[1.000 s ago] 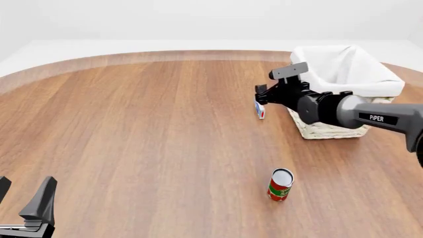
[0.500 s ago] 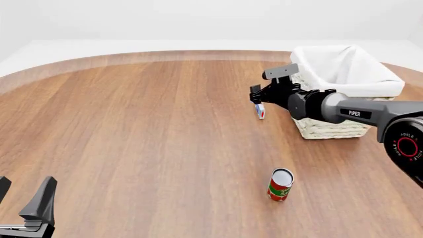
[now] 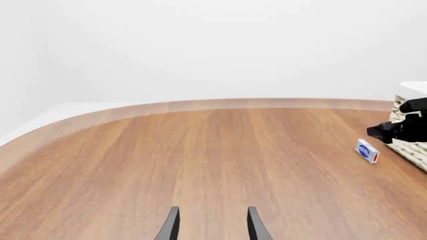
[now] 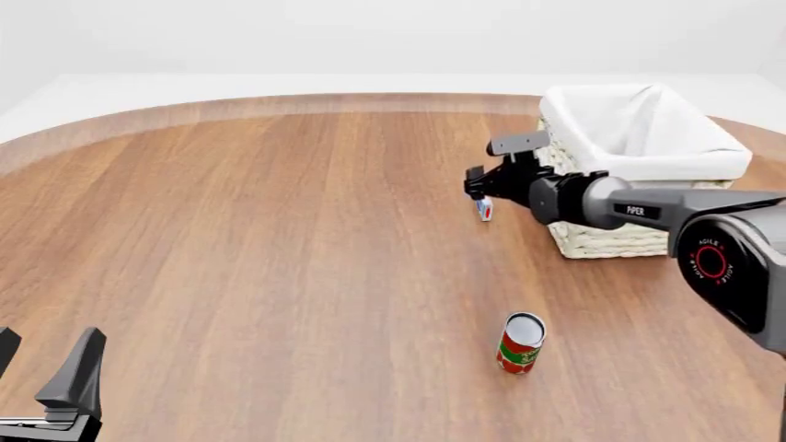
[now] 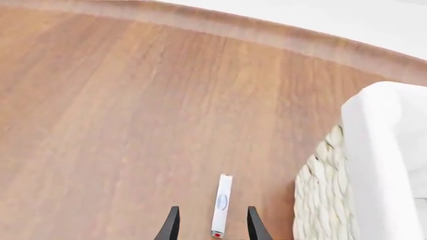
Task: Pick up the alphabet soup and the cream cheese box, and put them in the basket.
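The cream cheese box [image 4: 484, 209], tiny, blue and white with a red patch, lies on the wood just left of the basket [image 4: 614, 241]. My right gripper [image 4: 477, 187] hovers open right over it. In the right wrist view the box [image 5: 221, 205] stands edge-on between the two dark fingers [image 5: 171, 225], nearer one of them, untouched. The left wrist view shows the same box [image 3: 367, 150] far off beside the right gripper [image 3: 399, 130]. My left gripper [image 4: 43, 357] rests open at the near left corner, holding nothing. The alphabet soup is the red-and-green can near the front.
The red-and-green labelled can [image 4: 521, 343] stands upright near the front, well short of the basket. The basket's white cloth liner [image 4: 645, 129] folds over its rim, and its woven wall [image 5: 320, 200] sits close beside the right gripper. The table's curved far edge [image 4: 307, 103] runs behind.
The right arm has reached further out, bringing its gripper a little left and lower, closer over the cream cheese box. Left arm, box and can have not moved.
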### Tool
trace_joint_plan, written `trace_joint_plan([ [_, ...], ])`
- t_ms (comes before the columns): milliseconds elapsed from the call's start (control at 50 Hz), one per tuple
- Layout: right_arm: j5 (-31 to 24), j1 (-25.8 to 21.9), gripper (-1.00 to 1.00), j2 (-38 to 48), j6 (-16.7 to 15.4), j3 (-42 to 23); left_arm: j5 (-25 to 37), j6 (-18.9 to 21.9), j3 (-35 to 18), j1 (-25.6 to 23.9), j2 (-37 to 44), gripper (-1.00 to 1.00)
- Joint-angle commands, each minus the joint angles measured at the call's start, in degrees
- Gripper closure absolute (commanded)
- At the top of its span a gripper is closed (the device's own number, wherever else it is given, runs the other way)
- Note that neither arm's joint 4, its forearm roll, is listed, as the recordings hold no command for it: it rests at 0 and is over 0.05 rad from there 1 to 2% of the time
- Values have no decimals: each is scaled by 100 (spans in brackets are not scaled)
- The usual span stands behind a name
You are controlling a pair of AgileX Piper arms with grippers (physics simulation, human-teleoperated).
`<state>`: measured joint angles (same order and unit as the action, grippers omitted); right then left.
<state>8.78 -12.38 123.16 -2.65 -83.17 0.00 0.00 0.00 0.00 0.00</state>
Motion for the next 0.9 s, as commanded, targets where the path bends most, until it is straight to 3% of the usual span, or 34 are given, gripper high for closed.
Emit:
trace_joint_plan([
  [20, -31, 32, -100, 228, 64, -116, 0, 0, 0, 0, 0, -100],
  [900, -240, 108, -100, 874, 135, -652, 0, 0, 0, 0, 0, -100],
])
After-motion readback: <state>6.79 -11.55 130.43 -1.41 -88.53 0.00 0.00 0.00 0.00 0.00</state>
